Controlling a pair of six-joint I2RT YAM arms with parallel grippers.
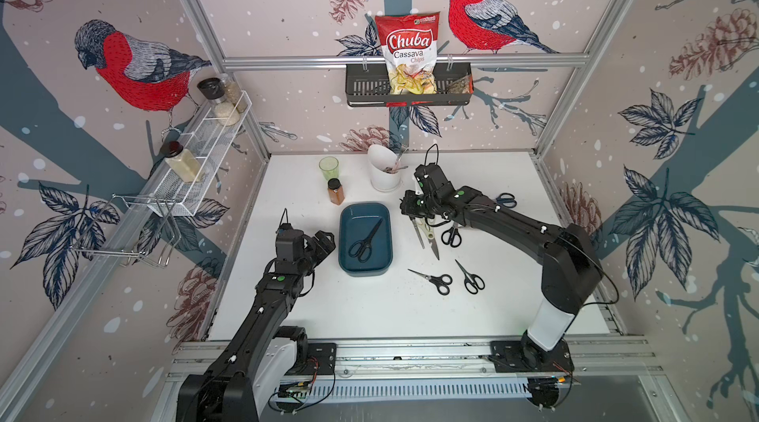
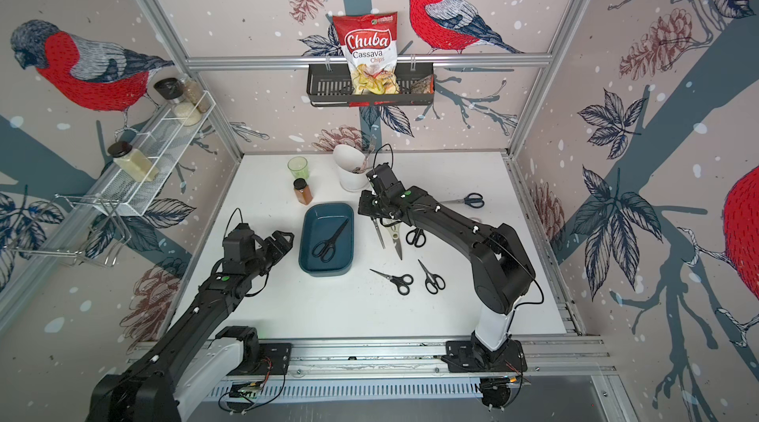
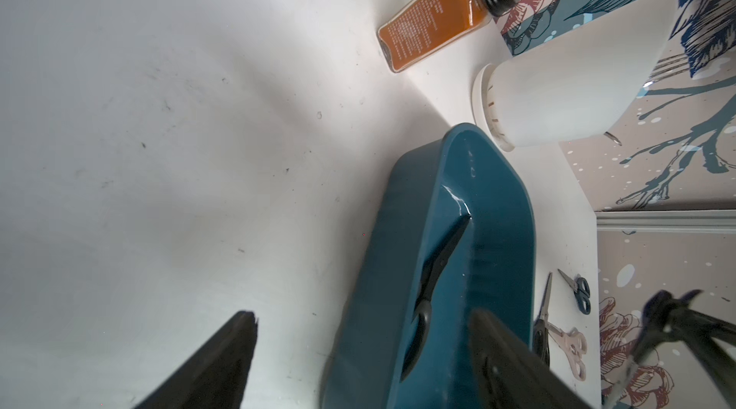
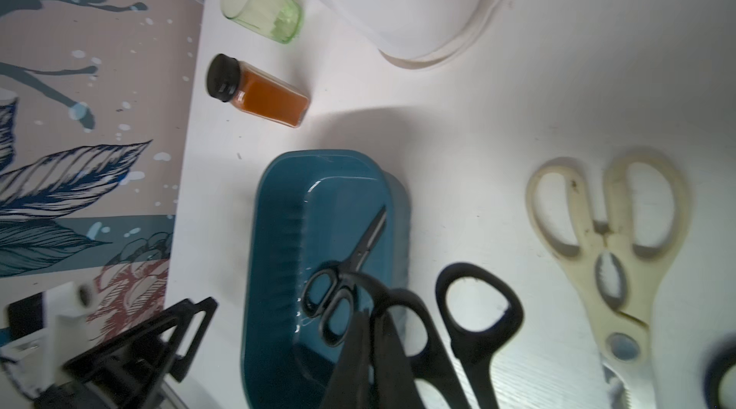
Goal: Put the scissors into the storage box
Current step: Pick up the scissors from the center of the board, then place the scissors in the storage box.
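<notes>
Black fingers of the right gripper (image 4: 372,327) were pinched together on a handle loop of the black-handled scissors (image 4: 474,273), just beside the cream shears (image 4: 625,299). The left gripper (image 1: 324,241) stood partly spread and empty beside the storage box (image 1: 349,264), which held one black pair (image 1: 365,241).

One scissors pair (image 1: 365,240) inside the storage box (image 1: 376,264), utensil cup (image 1: 384,177) behind it, other pairs (image 1: 437,281) rightward.
</notes>
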